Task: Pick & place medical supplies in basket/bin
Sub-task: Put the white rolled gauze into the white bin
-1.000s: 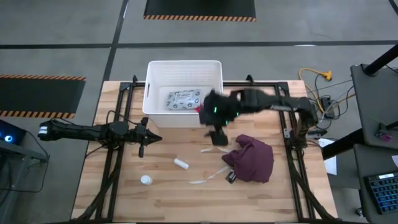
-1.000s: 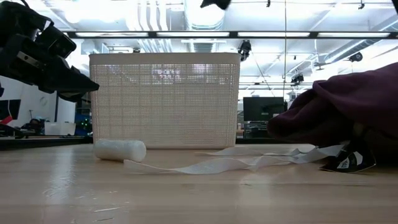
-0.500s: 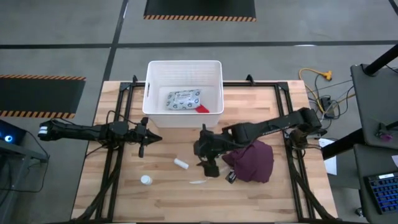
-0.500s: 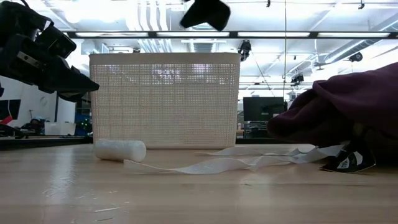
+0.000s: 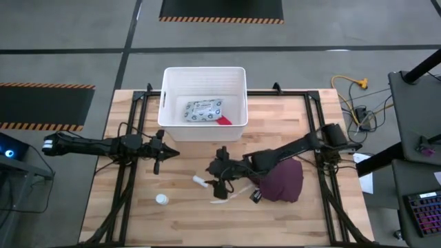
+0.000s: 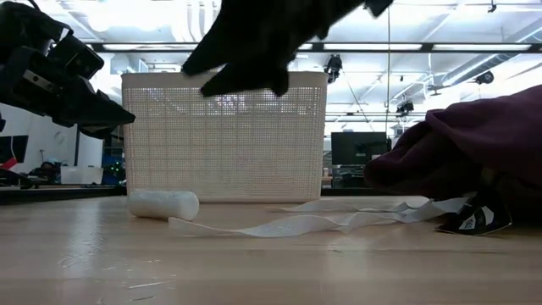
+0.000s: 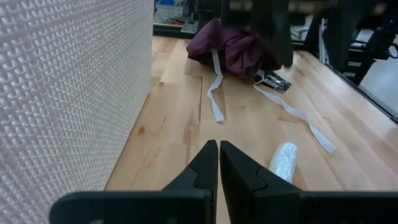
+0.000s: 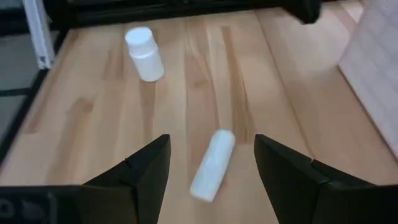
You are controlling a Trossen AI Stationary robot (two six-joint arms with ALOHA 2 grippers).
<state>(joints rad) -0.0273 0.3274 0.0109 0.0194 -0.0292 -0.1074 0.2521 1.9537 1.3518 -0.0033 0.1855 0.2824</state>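
The white ribbed basket (image 5: 203, 83) stands at the table's far side. On its floor lie the grey-green dotted packet (image 5: 202, 110) and the red roll (image 5: 224, 120). The short white cylinder (image 5: 200, 182) lies on its side on the wood (image 8: 213, 165) (image 6: 163, 204). My right gripper (image 5: 219, 180) (image 8: 211, 142) hovers open just right of and above it, fingers either side in the right wrist view. The small white round piece (image 5: 161, 199) (image 8: 144, 53) stands nearer the table's near-left. My left gripper (image 5: 160, 153) (image 7: 217, 165) waits shut, left of the basket's near corner.
A crumpled maroon cloth (image 5: 281, 180) lies right of the right gripper, with a black tag at its edge. A loose white strip (image 5: 227, 198) (image 6: 296, 224) trails over the wood from the cloth toward the cylinder. The basket wall (image 7: 68, 93) stands close beside the left gripper.
My right gripper has swung from the basket's near wall toward the table's near edge and leftward, coming down toward the white cylinder. The red roll stays in the basket. The left arm has kept still.
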